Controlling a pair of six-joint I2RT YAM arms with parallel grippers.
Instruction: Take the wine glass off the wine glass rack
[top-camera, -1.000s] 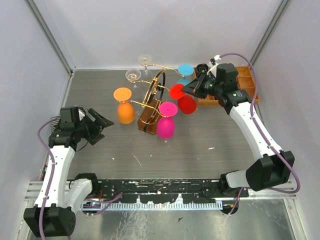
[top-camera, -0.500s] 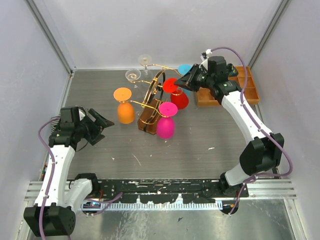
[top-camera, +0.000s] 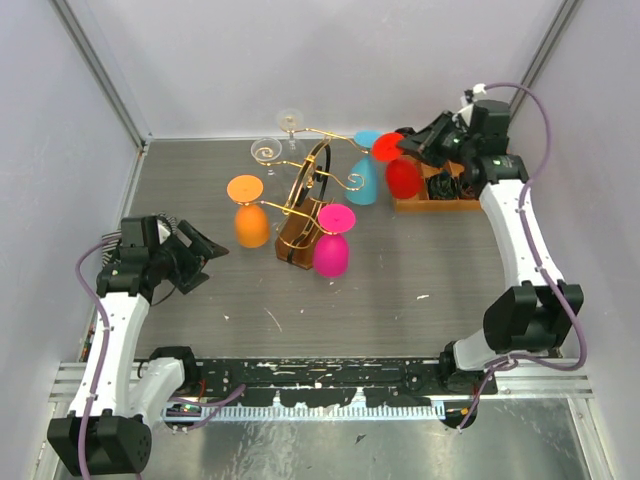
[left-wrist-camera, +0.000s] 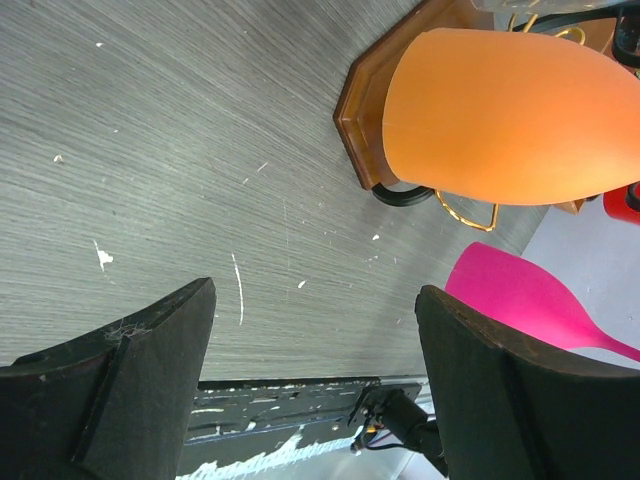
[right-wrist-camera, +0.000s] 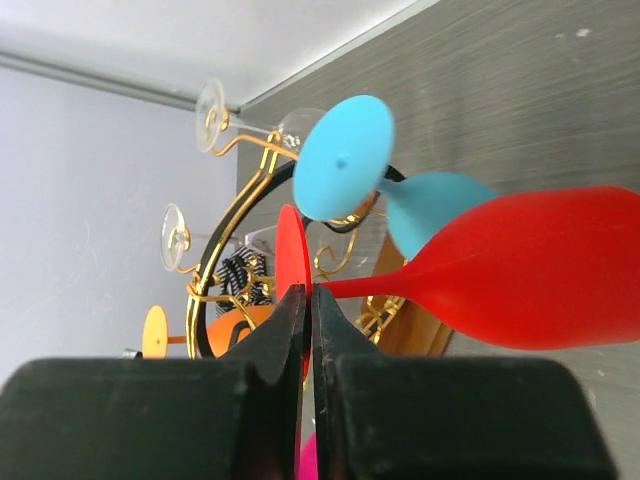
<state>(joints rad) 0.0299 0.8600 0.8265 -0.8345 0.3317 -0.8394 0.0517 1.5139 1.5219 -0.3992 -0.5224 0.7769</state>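
Note:
The gold wire wine glass rack (top-camera: 305, 195) stands mid-table on its brown angular base, with a dark hoop. Orange (top-camera: 249, 222), pink (top-camera: 331, 252), blue (top-camera: 364, 178) and two clear (top-camera: 267, 150) glasses hang on it. My right gripper (top-camera: 408, 145) is shut on the foot of the red wine glass (top-camera: 402, 176), which hangs free of the rack, to its right, over the orange tray. In the right wrist view the fingers (right-wrist-camera: 300, 330) pinch the red foot disc (right-wrist-camera: 291, 270); the red bowl (right-wrist-camera: 540, 270) extends right. My left gripper (top-camera: 205, 252) is open and empty, left of the rack.
An orange compartmented wooden tray (top-camera: 480, 175) sits at the back right under the red glass. Grey walls close in the back and sides. In the left wrist view the orange glass (left-wrist-camera: 500, 115) and rack base (left-wrist-camera: 365, 90) lie ahead, the pink glass (left-wrist-camera: 530, 300) to the right.
My right gripper has carried the red glass away from the rack, to the right and back, over the orange tray. The left arm has not moved.

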